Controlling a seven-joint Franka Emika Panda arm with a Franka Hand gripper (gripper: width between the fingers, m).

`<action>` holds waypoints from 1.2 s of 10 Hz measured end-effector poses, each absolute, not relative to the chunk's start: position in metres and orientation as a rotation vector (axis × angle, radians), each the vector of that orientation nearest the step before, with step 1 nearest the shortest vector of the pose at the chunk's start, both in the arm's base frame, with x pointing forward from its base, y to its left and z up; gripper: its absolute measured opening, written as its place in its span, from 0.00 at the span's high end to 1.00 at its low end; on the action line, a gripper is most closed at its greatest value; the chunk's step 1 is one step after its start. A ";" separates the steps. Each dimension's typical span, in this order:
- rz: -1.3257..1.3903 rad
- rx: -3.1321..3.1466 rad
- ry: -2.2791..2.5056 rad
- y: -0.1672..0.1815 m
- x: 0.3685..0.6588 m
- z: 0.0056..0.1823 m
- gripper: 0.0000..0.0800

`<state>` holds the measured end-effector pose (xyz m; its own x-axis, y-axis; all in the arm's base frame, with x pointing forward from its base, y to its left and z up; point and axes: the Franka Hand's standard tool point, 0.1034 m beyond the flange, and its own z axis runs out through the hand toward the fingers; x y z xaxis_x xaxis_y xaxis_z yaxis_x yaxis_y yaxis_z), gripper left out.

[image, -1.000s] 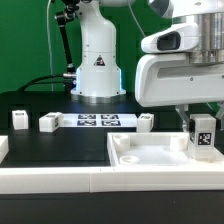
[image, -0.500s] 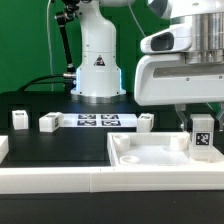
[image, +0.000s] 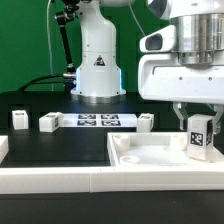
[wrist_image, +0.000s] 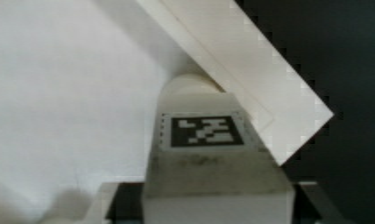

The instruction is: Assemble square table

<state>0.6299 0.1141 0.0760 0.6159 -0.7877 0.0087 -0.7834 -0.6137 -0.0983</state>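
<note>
Fingers [image: 181,115] checked first: they are pinching a white leg [image: 200,135] by its upper part, one on each side, and the grip looks firm. The leg carries a black-and-white tag on the face toward the exterior camera and stands upright on the tabletop's corner. The wrist view shows the same leg [wrist_image: 205,140] gripped between the two dark fingers, tag up, with its far end close against the raised rim of the tabletop [wrist_image: 59,110].

Nearest the exterior camera, a long white rail [image: 50,178] lies across the front of the black counter [image: 60,145]. Just behind it, on the exterior view's right, the square white tabletop [image: 150,152] lies flat with its rim upward; the held leg is on its right-hand part.

Further back, three loose legs [image: 48,122] lie on the counter in a row: two toward the exterior view's left, one near the middle just behind the tabletop's far edge. The marker board [image: 98,120] lies flat between them. Behind that row stands the arm's white base [image: 97,60].
</note>
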 end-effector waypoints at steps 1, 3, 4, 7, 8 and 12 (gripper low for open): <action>-0.072 -2.685 1.463 0.114 0.629 0.076 0.64; -0.036 -2.512 1.747 0.116 0.627 0.076 0.64; -0.031 -2.455 1.823 0.117 0.627 0.076 0.64; -0.002 -2.303 1.980 0.115 0.628 0.075 0.64; -0.002 -2.302 1.981 0.115 0.628 0.075 0.64; -0.021 -2.536 1.673 0.115 0.628 0.076 0.23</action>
